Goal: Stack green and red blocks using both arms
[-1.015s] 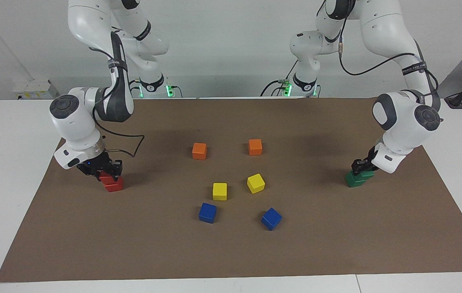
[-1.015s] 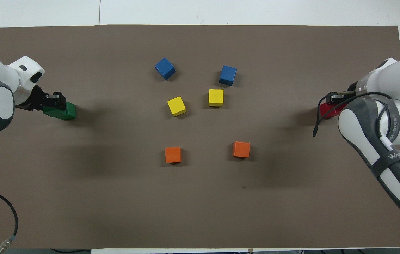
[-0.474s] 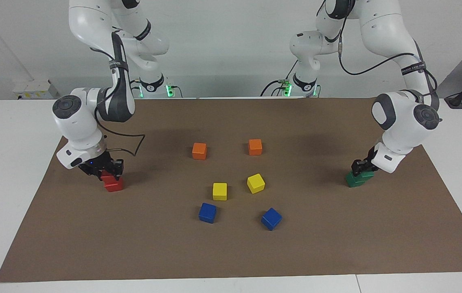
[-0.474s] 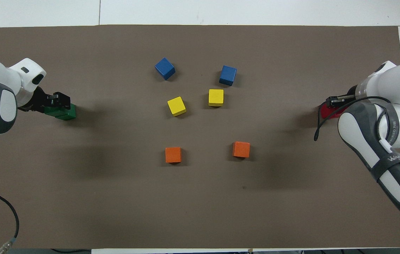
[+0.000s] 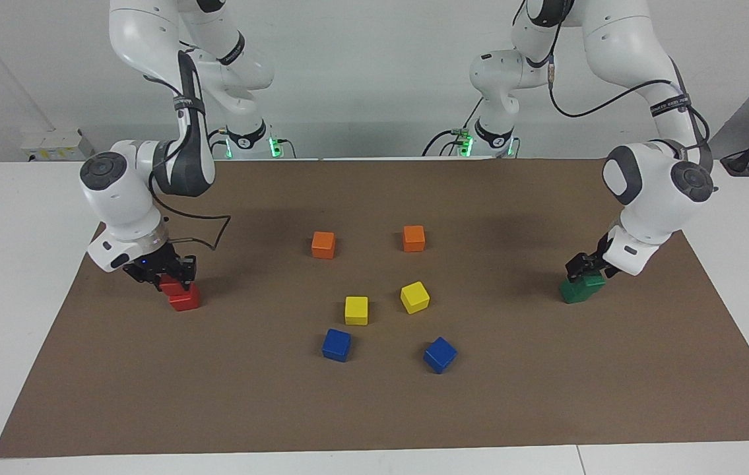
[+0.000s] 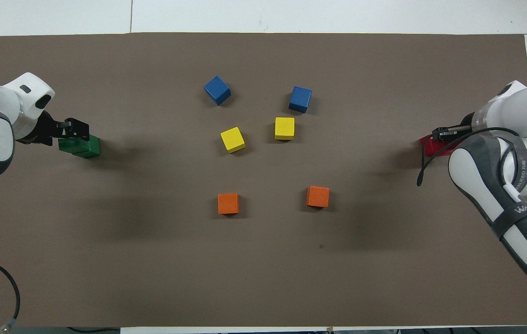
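Note:
Two red blocks (image 5: 184, 300) stand stacked at the right arm's end of the mat; the upper one sits a little askew. My right gripper (image 5: 173, 276) is closed at the top of the stack, its fingers still around the top of the upper block. In the overhead view the red stack (image 6: 432, 147) shows only partly under the right gripper (image 6: 439, 134). Two green blocks (image 5: 582, 289) stand stacked at the left arm's end. My left gripper (image 5: 584, 265) is open just above them. In the overhead view the left gripper (image 6: 75, 131) sits partly over the green stack (image 6: 82, 146).
In the middle of the brown mat (image 5: 374, 409) lie two orange cubes (image 5: 323, 245) (image 5: 414, 238) nearest the robots, then two yellow cubes (image 5: 356, 310) (image 5: 415, 297), then two blue cubes (image 5: 336, 345) (image 5: 440, 354) farthest from them.
The left gripper has let go and risen slightly off its stack. The red and green stacks stay where they were.

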Tool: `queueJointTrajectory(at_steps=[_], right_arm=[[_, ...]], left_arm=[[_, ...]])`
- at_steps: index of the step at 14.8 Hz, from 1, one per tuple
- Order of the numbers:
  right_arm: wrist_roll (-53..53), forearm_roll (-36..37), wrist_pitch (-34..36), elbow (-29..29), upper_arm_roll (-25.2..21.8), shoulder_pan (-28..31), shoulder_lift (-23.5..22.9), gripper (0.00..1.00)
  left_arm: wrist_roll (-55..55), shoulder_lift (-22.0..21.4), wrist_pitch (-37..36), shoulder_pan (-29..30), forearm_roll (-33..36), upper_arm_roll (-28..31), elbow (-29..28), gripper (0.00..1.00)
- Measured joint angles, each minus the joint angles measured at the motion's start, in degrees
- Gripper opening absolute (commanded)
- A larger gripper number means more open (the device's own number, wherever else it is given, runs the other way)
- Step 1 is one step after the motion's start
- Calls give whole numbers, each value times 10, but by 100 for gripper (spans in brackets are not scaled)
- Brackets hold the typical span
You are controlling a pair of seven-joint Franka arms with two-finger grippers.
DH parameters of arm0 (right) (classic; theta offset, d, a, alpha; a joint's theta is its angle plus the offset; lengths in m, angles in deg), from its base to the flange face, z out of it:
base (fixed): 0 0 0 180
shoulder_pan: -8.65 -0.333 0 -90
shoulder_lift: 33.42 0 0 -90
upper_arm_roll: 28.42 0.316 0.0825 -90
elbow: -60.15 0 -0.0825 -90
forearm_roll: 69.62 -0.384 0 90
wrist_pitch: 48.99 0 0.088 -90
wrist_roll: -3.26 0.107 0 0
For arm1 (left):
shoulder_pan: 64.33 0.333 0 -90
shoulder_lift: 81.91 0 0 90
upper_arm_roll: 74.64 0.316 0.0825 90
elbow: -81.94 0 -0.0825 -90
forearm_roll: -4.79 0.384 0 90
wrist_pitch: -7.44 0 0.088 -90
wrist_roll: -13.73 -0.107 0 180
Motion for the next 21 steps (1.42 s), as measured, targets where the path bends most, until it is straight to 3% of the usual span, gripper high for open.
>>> queueJointTrajectory(at_steps=[10, 17, 19, 21], right_arm=[[0, 0, -7, 4, 0, 0, 0, 0], [0, 0, -8, 4, 0, 0, 0, 0], [0, 0, -8, 4, 0, 0, 0, 35], [0, 0, -8, 4, 1, -1, 0, 41]], left_arm=[[0, -152, -156, 0, 0, -6, 8, 100], [0, -171, -202, -27, 0, -9, 25, 100], [0, -171, -207, -31, 0, -9, 30, 100], [0, -169, -210, -31, 0, -10, 37, 100]])
